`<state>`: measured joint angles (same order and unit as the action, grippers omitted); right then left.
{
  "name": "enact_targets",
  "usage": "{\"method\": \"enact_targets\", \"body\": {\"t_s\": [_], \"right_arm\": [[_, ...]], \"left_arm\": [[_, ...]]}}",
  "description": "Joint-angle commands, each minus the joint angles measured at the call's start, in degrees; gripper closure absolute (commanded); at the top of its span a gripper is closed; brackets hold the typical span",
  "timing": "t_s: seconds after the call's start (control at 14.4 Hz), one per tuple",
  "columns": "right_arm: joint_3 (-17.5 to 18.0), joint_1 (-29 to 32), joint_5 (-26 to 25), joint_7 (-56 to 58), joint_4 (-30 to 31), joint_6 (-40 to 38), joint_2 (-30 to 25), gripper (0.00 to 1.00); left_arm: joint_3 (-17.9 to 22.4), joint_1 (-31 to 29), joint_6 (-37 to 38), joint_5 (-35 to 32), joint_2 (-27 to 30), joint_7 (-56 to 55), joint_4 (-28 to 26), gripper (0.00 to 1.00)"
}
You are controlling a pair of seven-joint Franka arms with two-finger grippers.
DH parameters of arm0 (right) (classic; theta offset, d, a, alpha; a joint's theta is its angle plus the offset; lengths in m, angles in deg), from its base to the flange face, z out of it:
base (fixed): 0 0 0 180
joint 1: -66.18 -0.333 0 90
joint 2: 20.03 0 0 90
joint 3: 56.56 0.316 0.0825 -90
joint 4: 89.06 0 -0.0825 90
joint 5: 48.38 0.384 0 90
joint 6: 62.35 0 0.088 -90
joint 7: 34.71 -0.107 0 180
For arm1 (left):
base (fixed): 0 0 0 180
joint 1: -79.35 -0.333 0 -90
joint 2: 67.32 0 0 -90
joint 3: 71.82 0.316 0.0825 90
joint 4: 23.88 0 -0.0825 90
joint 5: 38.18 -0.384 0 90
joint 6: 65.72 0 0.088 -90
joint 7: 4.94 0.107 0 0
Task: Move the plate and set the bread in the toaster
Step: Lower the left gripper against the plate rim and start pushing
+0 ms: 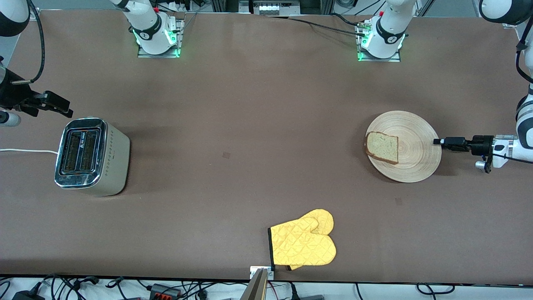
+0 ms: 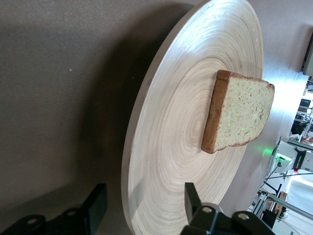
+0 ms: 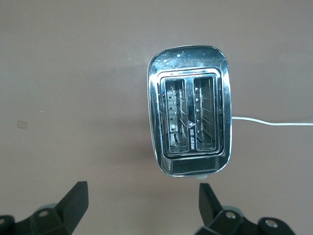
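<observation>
Even overhead light — soft shadows, sharp.

A high camera faced my two bases across the brown table [image 1: 250, 125], taking in its whole top. My left wrist camera looked close along the round light-tan wooden plate [image 2: 166, 137], also in the front view. My right wrist camera looked straight down on the chrome-topped two-slot toaster [image 3: 190, 122], shared likewise.
</observation>
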<state>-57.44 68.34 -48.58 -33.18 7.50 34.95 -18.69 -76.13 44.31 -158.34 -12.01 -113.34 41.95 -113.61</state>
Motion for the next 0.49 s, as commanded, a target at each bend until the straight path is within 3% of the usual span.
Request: {"method": "enact_targets", "body": {"t_s": [0.0, 0.42], "right_arm": [[0.6, 0.7, 0.1, 0.0, 1.1, -0.7, -1.8, 0.00], [0.5, 0.7, 0.1, 0.1, 1.7, -0.3, -1.3, 0.00]], "left_arm": [[-0.3, -0.6, 1.6, 2.0, -0.7, -0.1, 0.4, 0.56], [-0.8, -0.7, 3.8, 3.6, -0.4, 0.7, 1.1, 0.97]]}}
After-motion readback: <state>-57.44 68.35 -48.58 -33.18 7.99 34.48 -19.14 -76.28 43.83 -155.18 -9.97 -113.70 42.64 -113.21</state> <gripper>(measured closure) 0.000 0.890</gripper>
